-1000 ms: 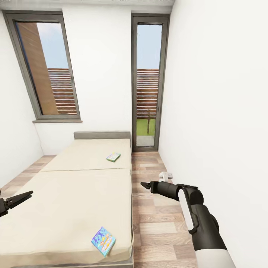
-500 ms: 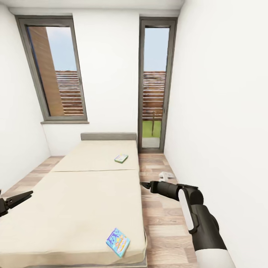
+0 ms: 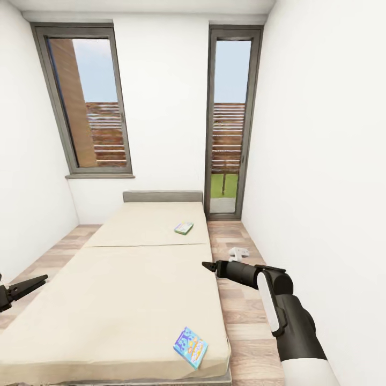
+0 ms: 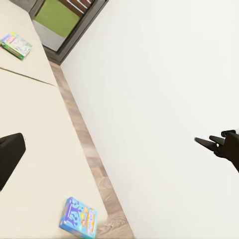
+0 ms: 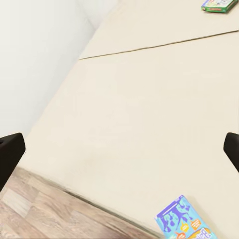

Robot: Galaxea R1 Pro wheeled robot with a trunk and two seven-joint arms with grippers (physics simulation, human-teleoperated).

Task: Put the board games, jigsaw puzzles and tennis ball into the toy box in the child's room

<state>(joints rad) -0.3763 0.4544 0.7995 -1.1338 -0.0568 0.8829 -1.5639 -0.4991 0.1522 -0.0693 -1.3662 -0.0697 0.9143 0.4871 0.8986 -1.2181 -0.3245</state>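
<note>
Approaching bed (image 3: 128, 279) for blue board game (image 3: 191, 347); both claws, left (image 3: 24, 288) and right (image 3: 210, 265), apart, empty; next, reaching down to near corner.

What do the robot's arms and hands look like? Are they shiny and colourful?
Not colourful. The right arm is thick and rounded, dark grey to black, with a long white strip along it and a white part nearest the body. The right hand and left hand are black with thin pointed fingers. No cables or writing show.
</note>
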